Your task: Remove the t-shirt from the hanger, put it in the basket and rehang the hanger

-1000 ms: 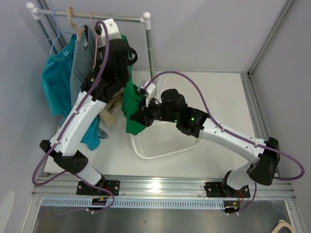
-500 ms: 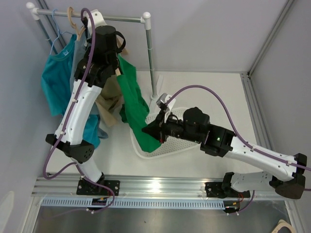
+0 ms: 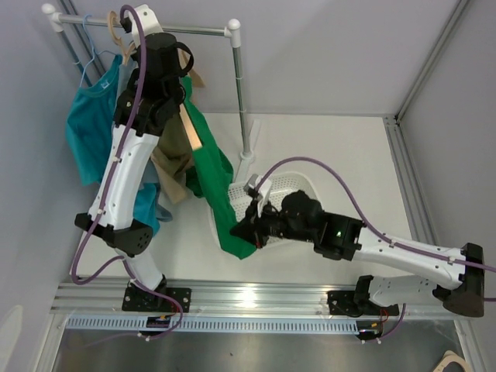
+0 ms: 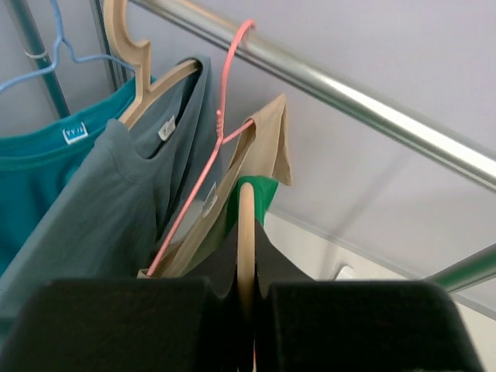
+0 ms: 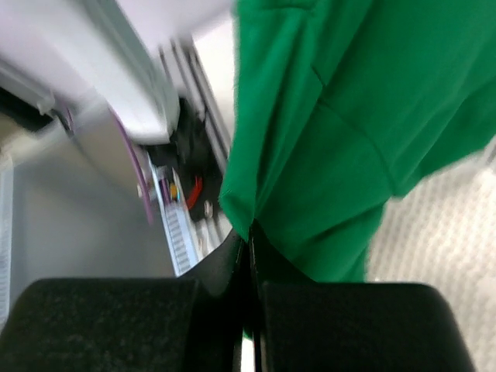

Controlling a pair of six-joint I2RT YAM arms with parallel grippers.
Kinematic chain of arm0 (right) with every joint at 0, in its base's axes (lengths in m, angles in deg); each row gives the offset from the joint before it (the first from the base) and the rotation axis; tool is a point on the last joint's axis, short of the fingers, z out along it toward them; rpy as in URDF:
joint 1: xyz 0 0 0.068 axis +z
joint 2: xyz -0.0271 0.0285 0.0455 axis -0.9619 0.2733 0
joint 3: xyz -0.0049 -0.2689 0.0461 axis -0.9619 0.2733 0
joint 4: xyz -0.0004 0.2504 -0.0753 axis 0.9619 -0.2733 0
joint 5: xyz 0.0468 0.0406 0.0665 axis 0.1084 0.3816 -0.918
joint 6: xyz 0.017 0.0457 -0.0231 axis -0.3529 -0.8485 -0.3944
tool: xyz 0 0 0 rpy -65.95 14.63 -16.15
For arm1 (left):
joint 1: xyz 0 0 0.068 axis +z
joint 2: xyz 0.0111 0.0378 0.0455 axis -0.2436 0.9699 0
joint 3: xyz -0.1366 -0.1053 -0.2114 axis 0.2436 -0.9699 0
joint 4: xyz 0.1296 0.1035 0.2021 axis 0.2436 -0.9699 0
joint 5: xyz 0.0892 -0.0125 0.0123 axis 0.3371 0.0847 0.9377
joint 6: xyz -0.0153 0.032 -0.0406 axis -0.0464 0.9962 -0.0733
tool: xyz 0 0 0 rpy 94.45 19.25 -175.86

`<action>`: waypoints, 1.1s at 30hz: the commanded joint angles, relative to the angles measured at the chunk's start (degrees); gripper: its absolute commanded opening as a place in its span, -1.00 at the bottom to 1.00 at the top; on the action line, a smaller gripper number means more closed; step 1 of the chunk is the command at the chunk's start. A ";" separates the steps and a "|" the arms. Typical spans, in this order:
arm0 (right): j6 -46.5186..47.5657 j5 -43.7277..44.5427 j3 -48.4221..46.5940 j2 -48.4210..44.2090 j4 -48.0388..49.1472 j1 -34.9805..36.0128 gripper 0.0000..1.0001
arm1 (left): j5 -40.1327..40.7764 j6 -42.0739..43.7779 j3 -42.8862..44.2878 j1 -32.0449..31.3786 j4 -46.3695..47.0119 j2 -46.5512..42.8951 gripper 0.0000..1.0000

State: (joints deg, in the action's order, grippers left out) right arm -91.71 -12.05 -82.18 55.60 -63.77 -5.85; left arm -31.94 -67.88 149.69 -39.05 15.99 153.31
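Note:
The green t-shirt point(image 3: 211, 174) stretches from a wooden hanger point(image 3: 191, 133) near the rack down to the table's front. My left gripper point(image 3: 180, 93) is shut on the hanger's arm point(image 4: 246, 225), holding it high by the rail; a bit of green cloth point(image 4: 260, 194) still shows at the hanger's tip. My right gripper point(image 3: 249, 230) is shut on the shirt's lower edge point(image 5: 325, 155), low in front of the basket, pulling the cloth taut. Its fingers point(image 5: 249, 256) pinch a fold of green fabric.
A metal rail point(image 3: 198, 31) on a pole point(image 3: 242, 101) carries a teal shirt point(image 3: 84, 132), a grey shirt point(image 3: 128, 105) and a tan garment point(image 3: 174, 163) on a pink hanger point(image 4: 208, 167). A white perforated basket point(image 3: 298, 182) lies behind the right arm.
My right gripper has drawn the shirt's lower end toward the near edge and slightly right. My left gripper has lifted the hanger up toward the rail. The shirt is now stretched long.

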 commanded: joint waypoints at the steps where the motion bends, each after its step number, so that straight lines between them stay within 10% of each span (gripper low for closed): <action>1: -5.20 -1.60 8.26 -1.31 1.71 3.50 -1.00 | 0.61 3.04 4.91 1.04 4.55 0.17 -0.99; 8: -5.83 1.83 12.07 2.19 8.04 -2.34 -1.00 | -8.25 -7.57 6.58 1.04 -9.66 -6.92 -0.99; 22: 5.25 -11.53 -49.00 33.12 -10.04 -23.46 -1.00 | -44.47 -16.91 -24.00 -1.24 -18.21 -46.82 -0.99; 33: 5.69 -17.24 -84.80 45.03 -11.69 -27.51 -1.00 | -24.64 -16.02 -44.65 -1.24 -15.86 -60.21 -0.99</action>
State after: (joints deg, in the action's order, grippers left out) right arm -87.03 -26.03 -160.60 104.42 -80.14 -33.19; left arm -63.00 -82.81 109.15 -40.08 -2.00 92.40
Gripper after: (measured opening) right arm 0.007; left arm 0.022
